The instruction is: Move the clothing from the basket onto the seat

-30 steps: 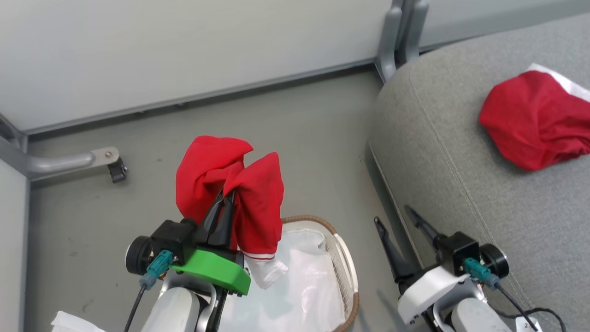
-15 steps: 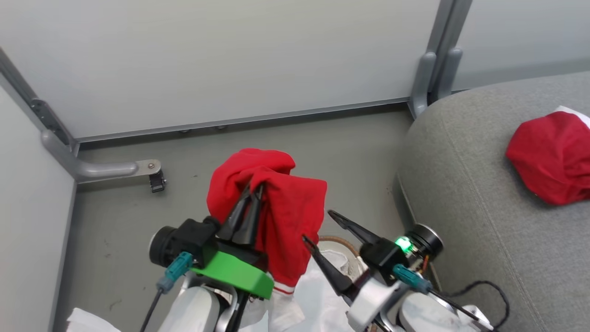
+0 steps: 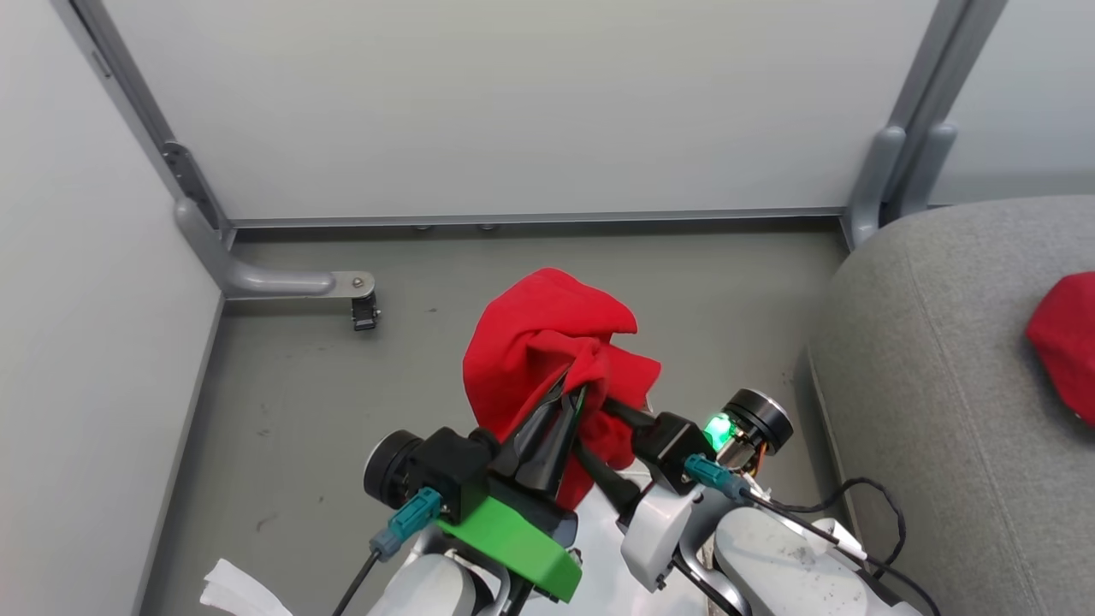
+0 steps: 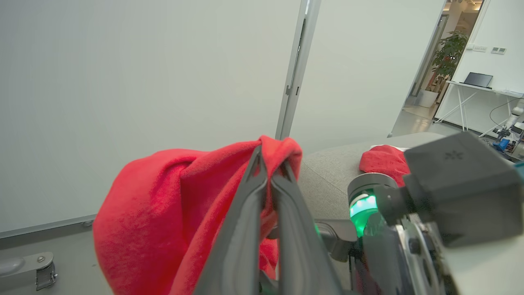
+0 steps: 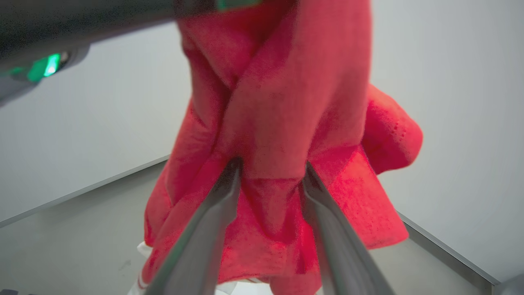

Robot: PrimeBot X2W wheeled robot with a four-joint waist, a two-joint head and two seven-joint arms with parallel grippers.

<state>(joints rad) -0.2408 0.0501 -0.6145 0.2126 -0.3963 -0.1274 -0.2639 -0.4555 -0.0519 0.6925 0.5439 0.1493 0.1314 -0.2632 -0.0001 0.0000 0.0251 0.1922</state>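
Note:
My left gripper (image 3: 571, 389) is shut on a bright red piece of clothing (image 3: 547, 342), which hangs bunched from its tips (image 4: 270, 159) above the floor. My right gripper (image 3: 590, 423) has come in from the right, and its jaws stand apart with a fold of the same red cloth (image 5: 278, 135) between them (image 5: 270, 166). A white, red-striped edge shows at the garment's bottom (image 5: 141, 282). The grey seat (image 3: 941, 385) lies at the right with another red garment (image 3: 1065, 342) on it. The basket is hidden behind my arms.
A white plastic liner (image 3: 599, 556) shows between my forearms. Pale partition walls (image 3: 513, 103) close the back and left, with a grey foot and caster (image 3: 364, 312) on the grey floor. A black cable (image 3: 864, 496) loops off my right wrist.
The camera has swung, shifting the seat to the right. My right gripper has crossed from beside the seat to the hanging garment, and its jaws have narrowed around a fold. The left grip is unchanged.

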